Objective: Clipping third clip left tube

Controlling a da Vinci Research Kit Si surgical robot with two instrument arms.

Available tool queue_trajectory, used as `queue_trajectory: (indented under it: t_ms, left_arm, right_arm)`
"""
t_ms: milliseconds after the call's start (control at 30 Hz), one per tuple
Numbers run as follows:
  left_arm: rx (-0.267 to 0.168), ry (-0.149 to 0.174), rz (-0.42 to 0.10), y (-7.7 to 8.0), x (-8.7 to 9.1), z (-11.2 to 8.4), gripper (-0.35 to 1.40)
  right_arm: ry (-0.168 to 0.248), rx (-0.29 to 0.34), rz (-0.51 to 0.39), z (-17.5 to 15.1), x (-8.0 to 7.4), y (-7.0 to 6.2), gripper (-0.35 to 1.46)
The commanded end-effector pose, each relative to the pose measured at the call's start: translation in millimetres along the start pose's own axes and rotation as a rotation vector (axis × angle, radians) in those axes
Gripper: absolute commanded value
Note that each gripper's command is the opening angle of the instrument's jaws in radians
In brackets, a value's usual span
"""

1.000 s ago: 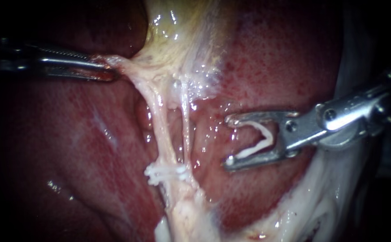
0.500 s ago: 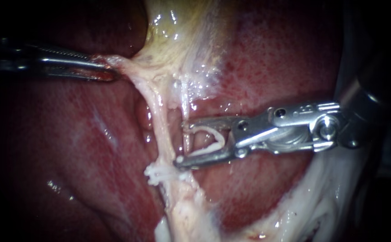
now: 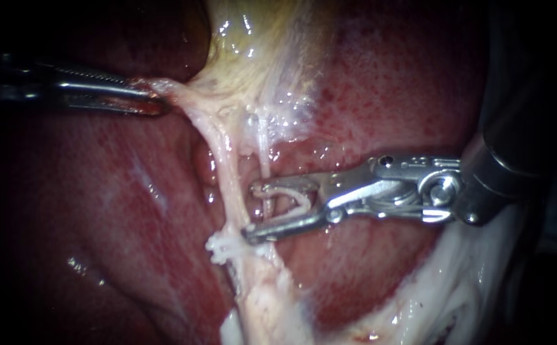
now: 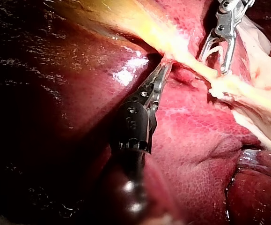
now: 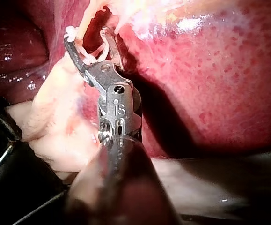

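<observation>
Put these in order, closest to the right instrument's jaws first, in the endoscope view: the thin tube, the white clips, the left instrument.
From the right instrument, its jaws holding a new clip:
1. Thin tube: between the jaws.
2. White clips: just below, toward the left.
3. Left instrument: far upper left, gripping tissue.

My right instrument's end effector [image 3: 250, 211], a clip [image 3: 294, 199] inside it, straddles the tube [image 3: 264, 160] just above the lower clips [image 3: 224, 246]. My left instrument [image 3: 159, 105] grips tissue [image 3: 183, 96] left of the gallbladder [image 3: 253, 57].
</observation>
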Motion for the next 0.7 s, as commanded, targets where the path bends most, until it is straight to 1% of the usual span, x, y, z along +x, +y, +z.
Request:
queue_trajectory:
  t_ms: [33,133,333,533,700]
  left_arm:
    - [0.0,0.0,0.0,0.0,0.0,0.0,-0.35]
    - [0.0,0.0,0.0,-0.1,0.0,0.0,-0.35]
    - [0.0,0.0,0.0,-0.1,0.0,0.0,-0.35]
    - [0.0,0.0,0.0,-0.1,0.0,0.0,-0.35]
    - [0.0,0.0,0.0,-0.1,0.0,0.0,-0.35]
  right_arm:
    - [0.0,0.005,0.003,0.2,-0.1,0.2,0.48]
    - [0.014,0.027,0.012,0.9,-0.1,0.5,0.48]
    - [0.072,0.075,0.043,2.8,1.1,0.4,0.48]
    - [0.125,0.114,0.067,4.6,2.4,-0.2,0.49]
    - [0.148,0.122,0.075,4.8,4.0,-0.8,0.49]
